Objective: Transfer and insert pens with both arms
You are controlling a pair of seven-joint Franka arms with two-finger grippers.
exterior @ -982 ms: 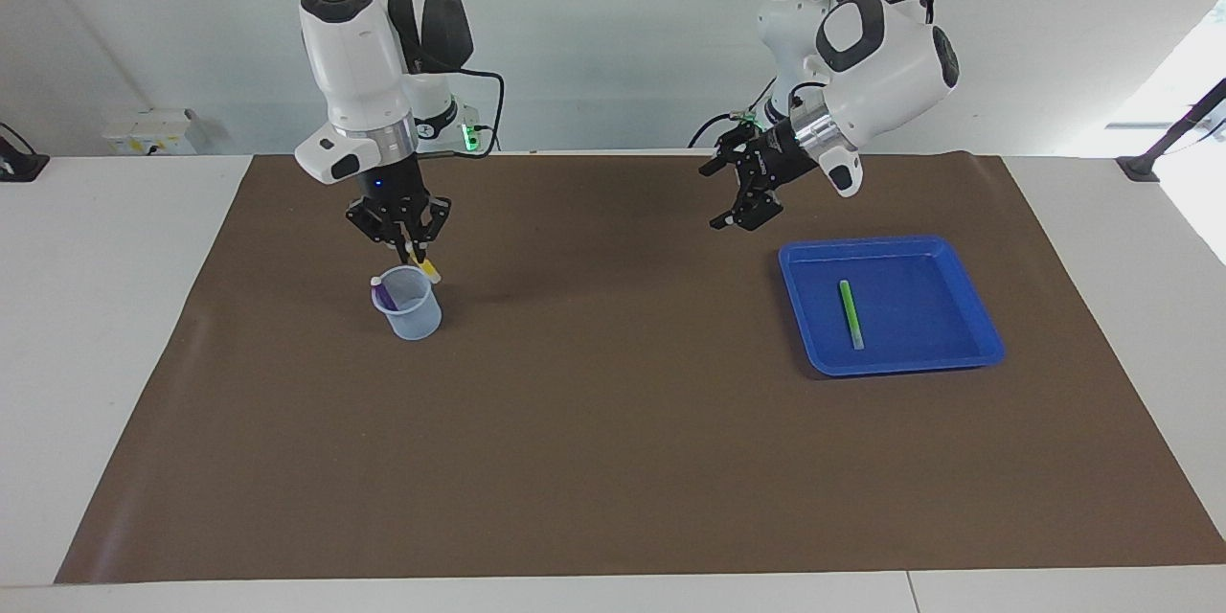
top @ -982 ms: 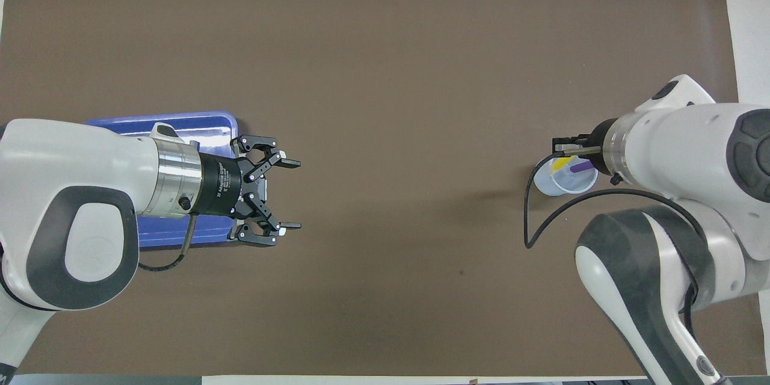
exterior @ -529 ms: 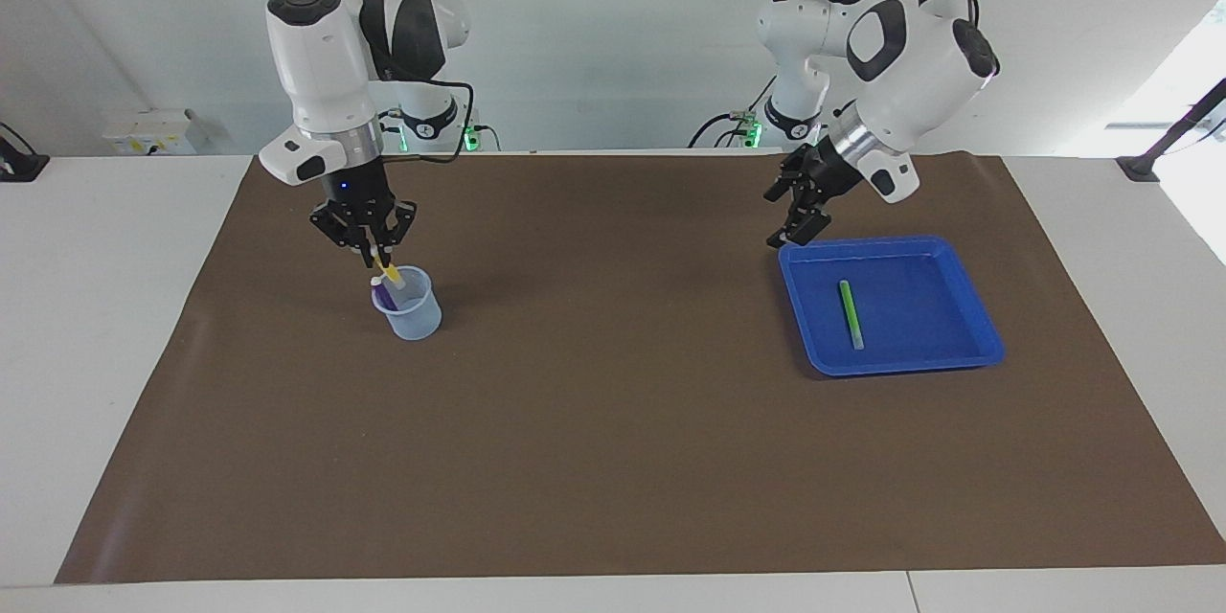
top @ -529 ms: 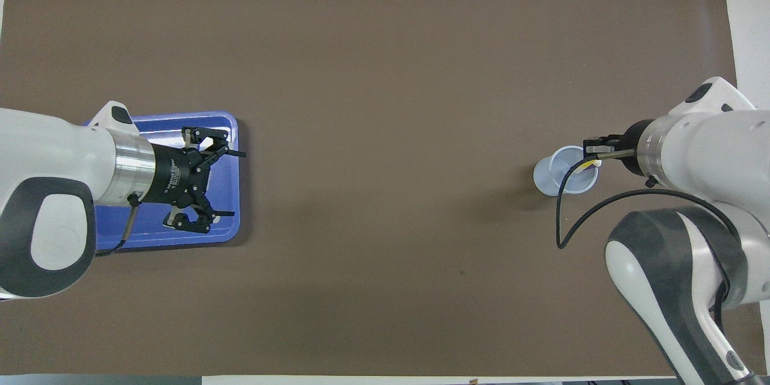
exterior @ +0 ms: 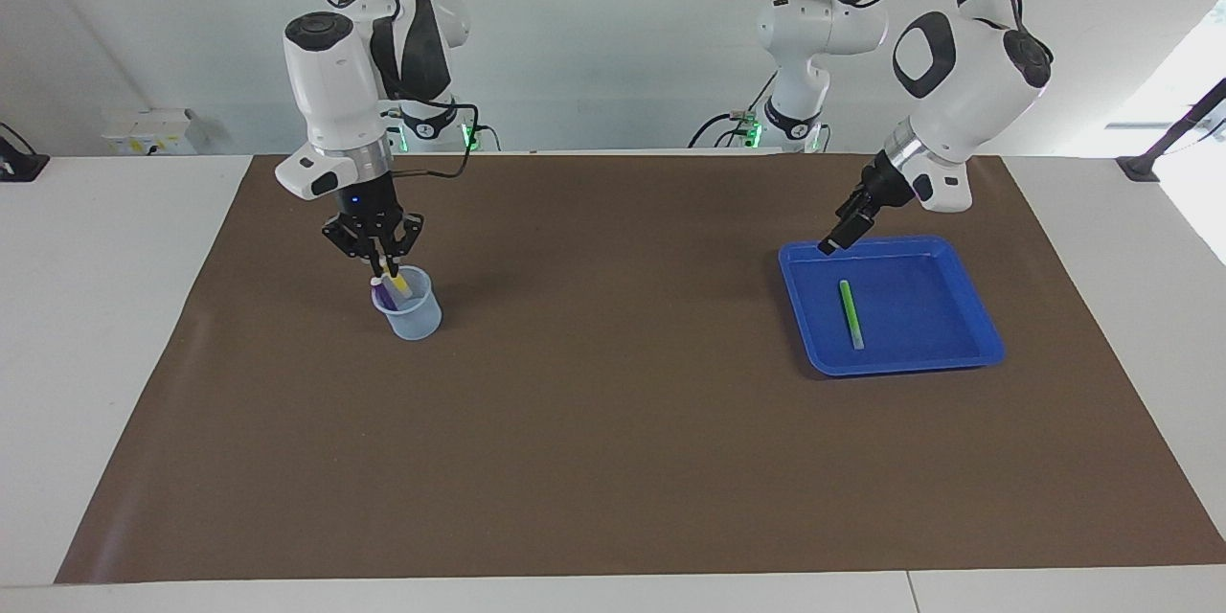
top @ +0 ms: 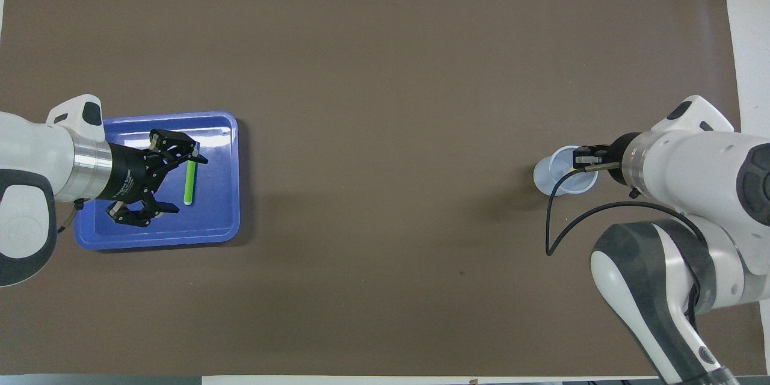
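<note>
Over the clear cup [exterior: 408, 305], right gripper [exterior: 380, 261] clamped on yellow pen [exterior: 394, 280], pen steeply tilted, lower end inside the rim beside purple pen [exterior: 380, 288] | left gripper [top: 171, 183] spread wide above blue tray [exterior: 967, 311] | green pen [exterior: 849, 312] flat in tray, long axis running toward and away from the robots, pale end farther from them.

White table [exterior: 115, 326] carried a wide brown mat [exterior: 613, 460]. On the mat sat a blue square plastic tray [exterior: 967, 345] toward left arm's end and a clear plastic cup [exterior: 414, 318] toward right arm's end.
</note>
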